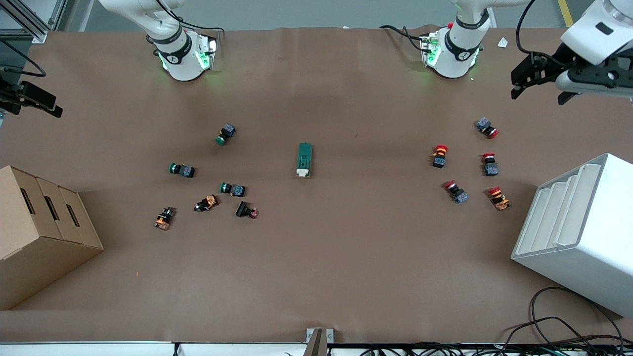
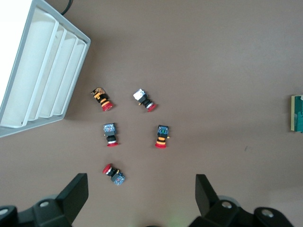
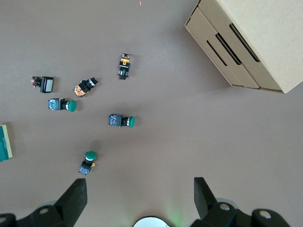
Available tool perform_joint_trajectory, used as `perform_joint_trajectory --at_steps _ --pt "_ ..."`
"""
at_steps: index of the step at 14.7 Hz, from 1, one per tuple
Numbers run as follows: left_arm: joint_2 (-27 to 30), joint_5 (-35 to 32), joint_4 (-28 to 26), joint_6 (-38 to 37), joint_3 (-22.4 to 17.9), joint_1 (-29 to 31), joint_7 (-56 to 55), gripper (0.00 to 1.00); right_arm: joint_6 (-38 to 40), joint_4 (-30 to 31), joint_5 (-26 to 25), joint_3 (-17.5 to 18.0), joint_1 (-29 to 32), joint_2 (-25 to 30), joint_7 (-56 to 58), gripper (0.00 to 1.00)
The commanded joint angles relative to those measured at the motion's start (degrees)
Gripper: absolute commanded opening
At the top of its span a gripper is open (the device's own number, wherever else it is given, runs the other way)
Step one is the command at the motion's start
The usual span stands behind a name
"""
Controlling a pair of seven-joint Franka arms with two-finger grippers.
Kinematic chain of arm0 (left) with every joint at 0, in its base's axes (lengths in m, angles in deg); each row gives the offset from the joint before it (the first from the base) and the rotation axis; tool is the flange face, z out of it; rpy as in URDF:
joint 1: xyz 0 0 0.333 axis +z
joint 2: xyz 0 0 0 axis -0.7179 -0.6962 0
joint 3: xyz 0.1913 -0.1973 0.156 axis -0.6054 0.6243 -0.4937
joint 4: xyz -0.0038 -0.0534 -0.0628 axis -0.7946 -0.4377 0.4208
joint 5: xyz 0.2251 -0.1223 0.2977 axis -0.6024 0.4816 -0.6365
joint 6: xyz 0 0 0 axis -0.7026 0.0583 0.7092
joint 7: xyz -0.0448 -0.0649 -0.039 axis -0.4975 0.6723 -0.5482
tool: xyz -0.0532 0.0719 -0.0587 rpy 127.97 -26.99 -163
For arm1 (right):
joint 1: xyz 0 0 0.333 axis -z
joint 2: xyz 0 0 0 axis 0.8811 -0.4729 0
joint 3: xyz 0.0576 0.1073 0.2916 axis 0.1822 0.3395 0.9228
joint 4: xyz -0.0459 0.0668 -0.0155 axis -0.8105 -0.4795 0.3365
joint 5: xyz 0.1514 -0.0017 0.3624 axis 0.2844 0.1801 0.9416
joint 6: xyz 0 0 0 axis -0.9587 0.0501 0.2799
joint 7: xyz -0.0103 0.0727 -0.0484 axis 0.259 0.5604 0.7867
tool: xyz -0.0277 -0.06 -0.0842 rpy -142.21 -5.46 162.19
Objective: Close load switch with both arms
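I am watching a brown table (image 1: 316, 277) from a high camera that faces two Franka arms, with a camera on each wrist as well.

The load switch (image 1: 304, 159), a small green block with a pale end, lies flat near the middle of the table, well clear of every edge. Its pale end points toward the edge nearest the front camera. I cannot tell from these views whether its lever is closed or open.

The left gripper (image 1: 540, 79) hangs high over the table's edge at the left arm's end, close to the corner by the bases. Its fingers (image 2: 75, 196) are spread wide and hold nothing. The right gripper (image 1: 29, 99) hangs over the edge at the right arm's end. Its fingers (image 3: 73, 201) are also spread wide and hold nothing. Both grippers are well apart from the switch.

Red push buttons (image 1: 465, 165) are scattered toward the left arm's end, near a white slotted rack (image 1: 578, 232) at that edge. Green and orange push buttons (image 1: 207, 180) lie toward the right arm's end, near a cardboard box (image 1: 39, 232).

My judgement: this fits either arms parked ahead of reaching in, or arms drawn away after closing the switch. The pictures do not settle which.
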Motion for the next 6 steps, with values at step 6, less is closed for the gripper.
perform_joint_trajectory --at_steps 6 --pt "-2.9 -0.6 2.9 0.0 -0.7 0.1 -1.2 1.0 -0.7 1.5 -1.3 -0.1 -0.9 1.4 0.0 1.0"
